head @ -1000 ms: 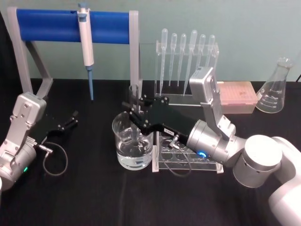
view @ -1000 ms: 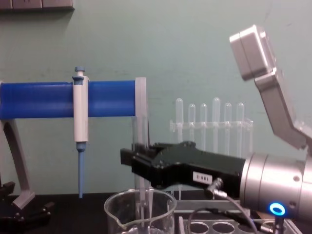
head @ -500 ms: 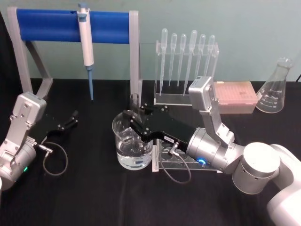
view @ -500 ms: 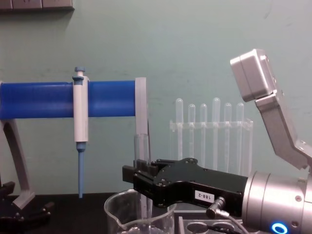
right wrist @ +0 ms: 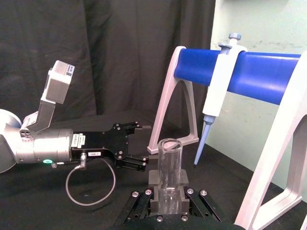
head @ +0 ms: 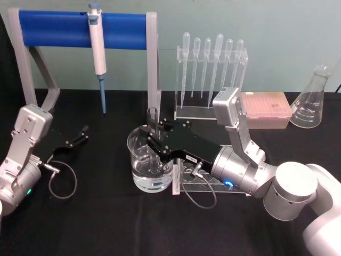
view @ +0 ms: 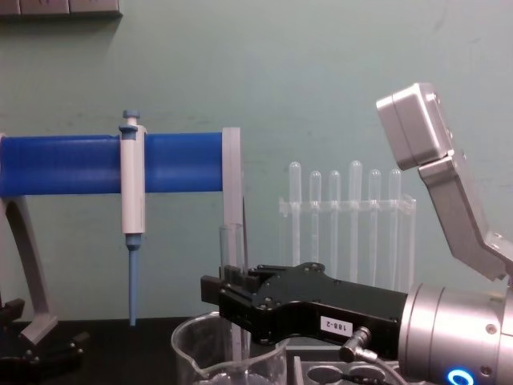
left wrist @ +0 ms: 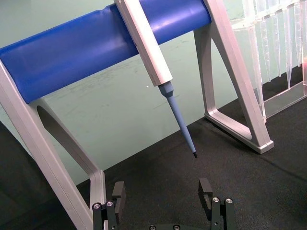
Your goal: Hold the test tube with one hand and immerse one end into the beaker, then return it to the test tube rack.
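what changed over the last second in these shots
The right end effector, shut on the test tube, came down, lowering the tube deeper into the beaker. The grip stayed shut; the beaker and the open left end effector, parked on the table at the left, did not move.

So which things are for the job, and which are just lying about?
For the job: test tube, held by the right pincer; beaker; test tube rack.

Lying about: pipettor, pipettes, flask, pink box, left pincer, parked open.
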